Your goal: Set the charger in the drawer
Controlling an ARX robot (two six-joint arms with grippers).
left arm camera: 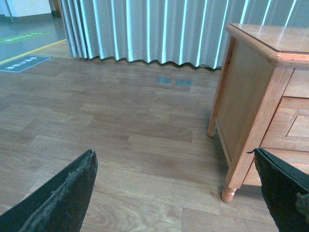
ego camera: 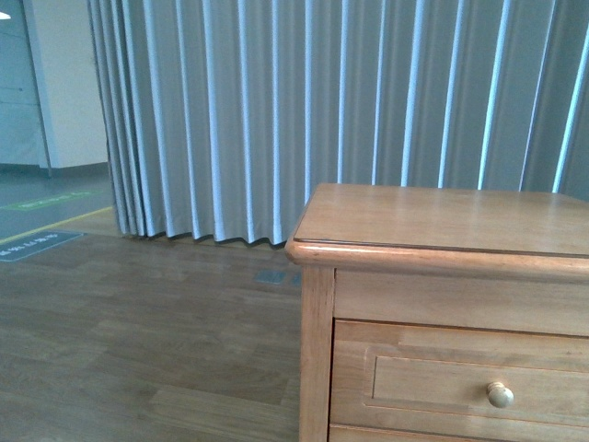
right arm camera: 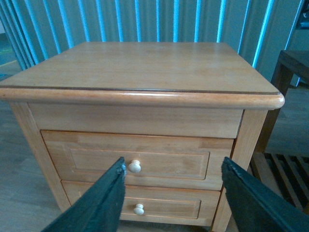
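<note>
The honey-brown wooden cabinet (ego camera: 442,221) stands at the right of the front view. Its upper drawer (right arm camera: 145,157) is shut, with a round pale knob (right arm camera: 134,166); that knob also shows in the front view (ego camera: 500,395). My right gripper (right arm camera: 173,169) is open and empty, facing the drawer front a little way off. My left gripper (left arm camera: 174,162) is open and empty over the floor, beside the cabinet's side (left arm camera: 241,96). The charger is out of view. Neither arm shows in the front view.
The shallower lower drawer (right arm camera: 145,205) with a similar knob (right arm camera: 139,209) is shut below the upper one. Grey pleated curtains (ego camera: 322,101) hang behind the cabinet. A dark wooden piece of furniture (right arm camera: 289,96) stands next to it. Wood plank floor (left arm camera: 120,125) spreads around.
</note>
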